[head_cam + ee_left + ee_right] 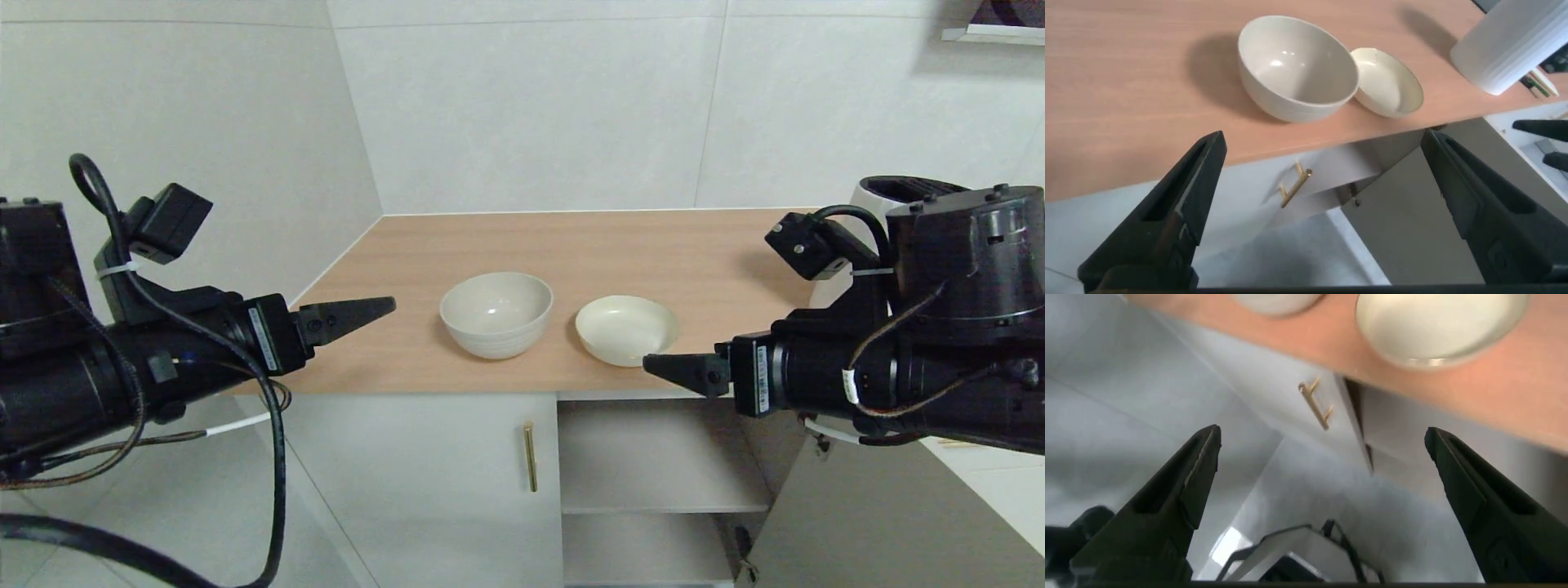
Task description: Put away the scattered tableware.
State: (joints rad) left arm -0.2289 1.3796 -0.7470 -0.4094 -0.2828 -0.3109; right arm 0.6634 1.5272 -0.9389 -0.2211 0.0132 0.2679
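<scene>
Left gripper (377, 310): jaws wide apart, holding nothing, touching nothing, off the table's (620, 245) front left corner. Right gripper (658, 365): jaws wide, empty, at the front edge. Deep bowl (496, 314) and shallow bowl (627, 329) sit just beside each other near the front edge. Gripper label (263, 335): print too small to read.

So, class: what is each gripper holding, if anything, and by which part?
Nothing is held. The left gripper and right gripper both have open jaws, apart from the deep bowl and the shallow bowl on the countertop.
</scene>
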